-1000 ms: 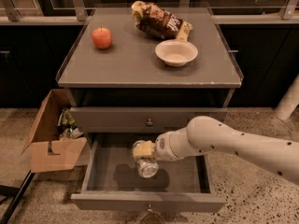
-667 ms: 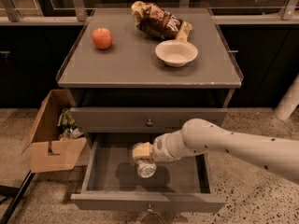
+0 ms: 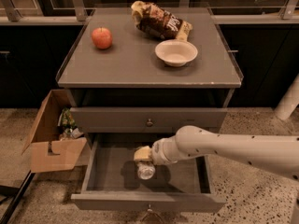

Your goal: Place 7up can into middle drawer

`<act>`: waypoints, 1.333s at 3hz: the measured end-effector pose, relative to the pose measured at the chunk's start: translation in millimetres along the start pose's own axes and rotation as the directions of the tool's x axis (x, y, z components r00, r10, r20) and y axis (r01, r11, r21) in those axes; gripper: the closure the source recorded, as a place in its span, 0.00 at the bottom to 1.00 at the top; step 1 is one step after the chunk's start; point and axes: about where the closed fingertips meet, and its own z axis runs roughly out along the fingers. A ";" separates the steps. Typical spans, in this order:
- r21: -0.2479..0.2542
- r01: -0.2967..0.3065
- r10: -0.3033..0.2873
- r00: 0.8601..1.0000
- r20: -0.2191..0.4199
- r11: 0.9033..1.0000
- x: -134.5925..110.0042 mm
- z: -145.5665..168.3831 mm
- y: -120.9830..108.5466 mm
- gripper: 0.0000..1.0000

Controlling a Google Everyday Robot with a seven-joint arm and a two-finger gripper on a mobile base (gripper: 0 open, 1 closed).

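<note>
So up on the grey counter [image 3: 126, 66] there's a red apple [image 3: 102, 38] on the left, a brown chip bag [image 3: 159, 21] lying at the back, and a pale empty bowl [image 3: 176, 52] just in front of the bag. None of it is anywhere near the action. Under the counter the upper drawer [image 3: 112, 118] is closed, with its round knob [image 3: 149, 122] in the centre. On the floor to the left sits an open cardboard box [image 3: 51, 153] with some stuff inside, right beside the cabinet.

The middle drawer [image 3: 187, 202] is pulled out wide, and nothing else is lying in it as far as I can see. The white arm [image 3: 224, 146] comes in from the right, stretched nearly level across the drawer's right wall, wrist pointing left. The pincer [image 3: 144, 160] is over the drawer's middle, clamped on the 7up can [image 3: 145, 171]. The can hangs inside the drawer box, throwing a shadow on the drawer bottom to its left.
</note>
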 end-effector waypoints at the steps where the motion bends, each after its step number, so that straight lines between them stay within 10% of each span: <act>1: 0.051 -0.059 0.058 0.998 0.031 0.997 -1.6 19.7 -22.9 1.00; 4: 0.121 -0.122 0.117 0.992 0.043 0.985 -0.1 57.3 -67.8 1.00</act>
